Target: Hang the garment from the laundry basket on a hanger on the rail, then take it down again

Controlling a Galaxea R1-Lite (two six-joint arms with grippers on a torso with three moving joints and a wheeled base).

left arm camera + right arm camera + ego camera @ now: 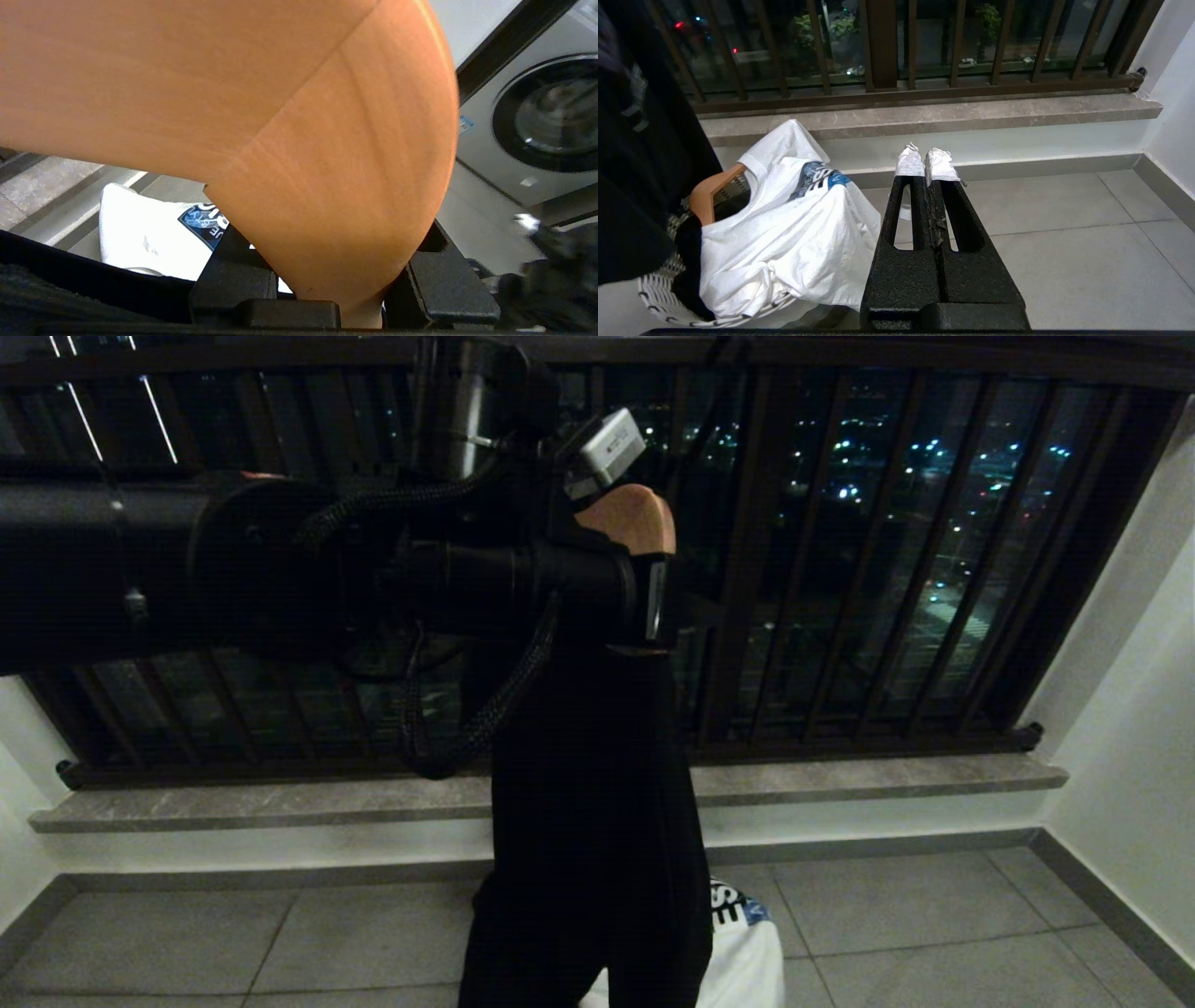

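Wooden hanger (627, 518), one, sits clamped in the left gripper (644, 602) high before the window bars in the head view, one black garment (597, 821) draped below it; judging by this, carrying is the step in hand, and next comes hooking onto a rail not in view. Left wrist view: the jaws pinch that hanger's shoulder. Right wrist view: the right gripper (924, 163) is parked, fingers together, empty, near one laundry basket (658, 298) holding one white shirt (784, 224) on a second hanger (710, 193).
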